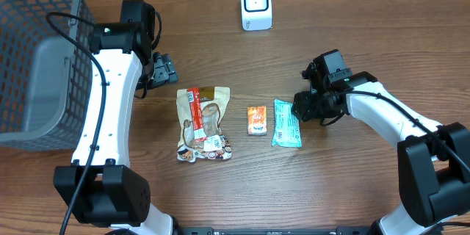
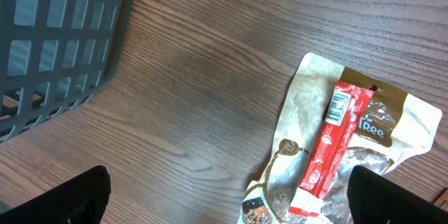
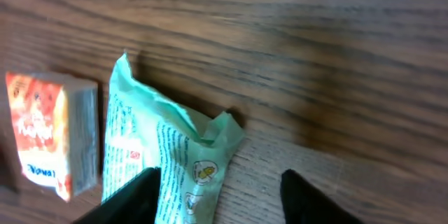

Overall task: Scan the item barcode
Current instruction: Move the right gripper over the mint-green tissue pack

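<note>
A green packet (image 1: 286, 123) lies flat on the wooden table, right of a small orange box (image 1: 256, 120). My right gripper (image 1: 299, 109) is low at the packet's upper right edge. In the right wrist view the jaws straddle the crumpled end of the green packet (image 3: 168, 154). One finger is over the wrapper and the other stands clear on bare wood as the half-open right gripper (image 3: 220, 185) closes. A brown pouch (image 1: 204, 125) carries a red bar (image 2: 332, 140) with a barcode on its end. My left gripper (image 1: 163, 70) hangs open and empty above the pouch's upper left. A white scanner (image 1: 256, 5) stands at the back.
A grey mesh basket (image 1: 29, 44) fills the far left, and its wall (image 2: 56, 35) shows in the left wrist view. The orange box (image 3: 49, 133) sits just left of the green packet. Bare wood lies between the items and the scanner.
</note>
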